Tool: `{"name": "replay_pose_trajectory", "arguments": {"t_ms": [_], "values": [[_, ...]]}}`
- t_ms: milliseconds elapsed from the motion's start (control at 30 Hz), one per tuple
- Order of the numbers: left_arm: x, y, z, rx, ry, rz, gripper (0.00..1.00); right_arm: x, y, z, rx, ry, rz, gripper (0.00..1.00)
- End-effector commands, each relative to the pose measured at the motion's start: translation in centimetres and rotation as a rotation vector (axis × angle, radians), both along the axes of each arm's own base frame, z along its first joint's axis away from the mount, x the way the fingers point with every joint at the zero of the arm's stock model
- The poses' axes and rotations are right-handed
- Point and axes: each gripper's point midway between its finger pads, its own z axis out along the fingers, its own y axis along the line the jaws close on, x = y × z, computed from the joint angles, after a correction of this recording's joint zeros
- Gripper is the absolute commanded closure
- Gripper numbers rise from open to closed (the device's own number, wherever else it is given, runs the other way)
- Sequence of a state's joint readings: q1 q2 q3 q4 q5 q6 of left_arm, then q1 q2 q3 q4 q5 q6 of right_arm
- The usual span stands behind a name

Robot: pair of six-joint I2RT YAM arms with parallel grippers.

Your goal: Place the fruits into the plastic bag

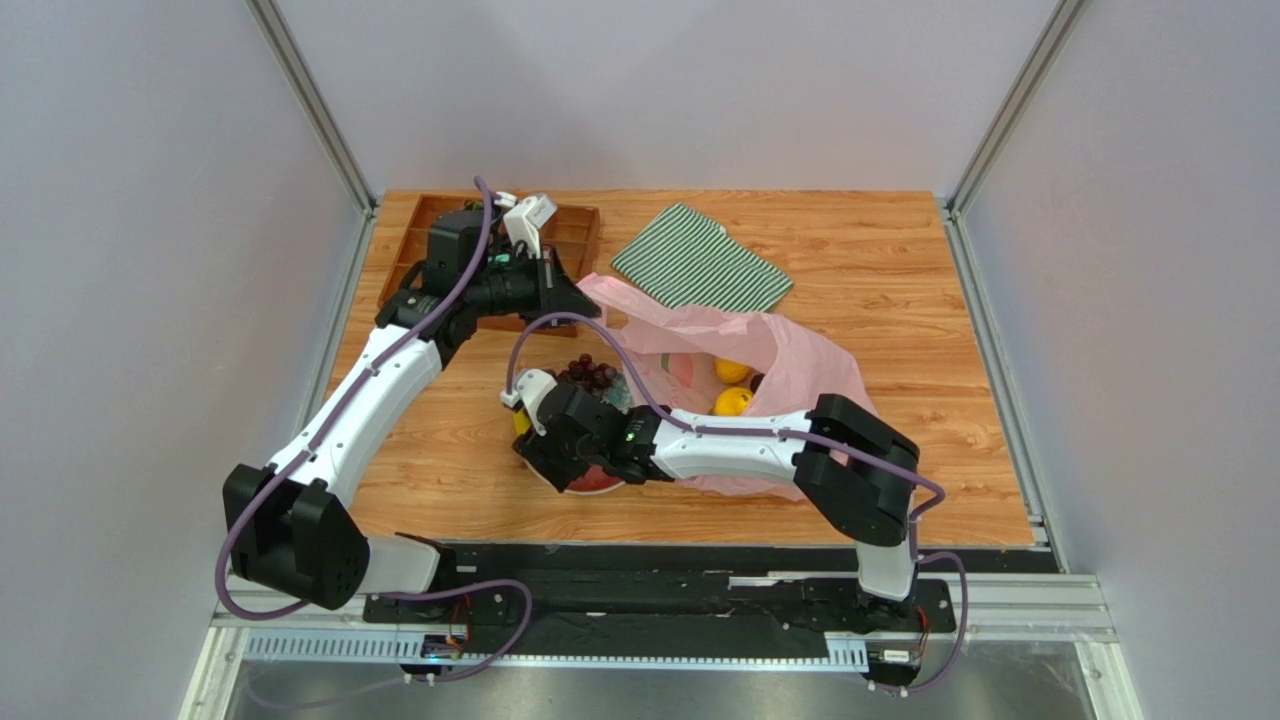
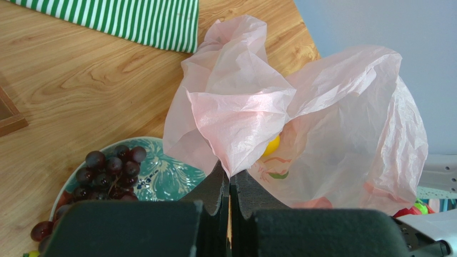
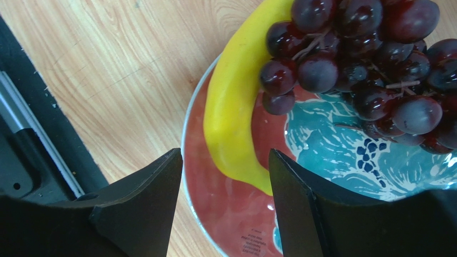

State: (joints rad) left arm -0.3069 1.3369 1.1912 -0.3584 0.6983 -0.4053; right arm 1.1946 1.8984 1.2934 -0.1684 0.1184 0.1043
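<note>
Jaws of the left gripper (image 2: 229, 179) are clamped on a fold of the plastic bag (image 2: 343, 123), which holds yellow fruits (image 1: 732, 401). Right gripper (image 3: 224, 160) jaws stand apart above the banana (image 3: 236, 107), which lies touching the grape bunch (image 3: 370, 59) on the plate (image 3: 214, 214) just beside the bag. A striped cloth (image 1: 706, 258) lies behind the bag on the table (image 1: 902, 300).

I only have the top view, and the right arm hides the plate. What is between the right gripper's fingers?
Observer: The banana's end. The right gripper is open, one finger either side of it.
Operator: Anything touching it?
Observer: The grapes, right against its side on the plate.
Operator: And the left side?
Observer: The left gripper is shut on a fold of the bag.
</note>
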Motion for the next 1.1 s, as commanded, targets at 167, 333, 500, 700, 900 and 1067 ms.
{"name": "replay_pose_trajectory", "arguments": {"t_ms": [167, 333, 500, 700, 900, 1067], "values": [[-0.8, 0.0, 2.2, -0.020, -0.070, -0.014, 1.00, 0.7, 1.8, 0.7, 0.073, 0.063, 0.022, 0.45], [-0.8, 0.0, 2.2, -0.021, -0.072, -0.016, 1.00, 0.3, 2.0, 0.1, 0.079, 0.104, 0.042, 0.46], [-0.8, 0.0, 2.2, -0.020, -0.071, -0.016, 1.00, 0.3, 2.1, -0.9, 0.068, 0.121, 0.042, 0.46], [-0.8, 0.1, 2.4, -0.020, -0.076, -0.017, 1.00, 0.2, 2.2, -1.1, 0.076, 0.121, 0.055, 0.61], [-0.8, 0.0, 2.3, -0.021, -0.073, -0.017, 1.00, -1.5, 2.3, 0.7, 0.139, 0.137, 0.142, 0.72], [-0.8, 0.0, 2.3, -0.020, -0.071, -0.017, 1.00, -3.2, 3.0, 1.9, 0.193, 0.144, 0.224, 0.75]]}}
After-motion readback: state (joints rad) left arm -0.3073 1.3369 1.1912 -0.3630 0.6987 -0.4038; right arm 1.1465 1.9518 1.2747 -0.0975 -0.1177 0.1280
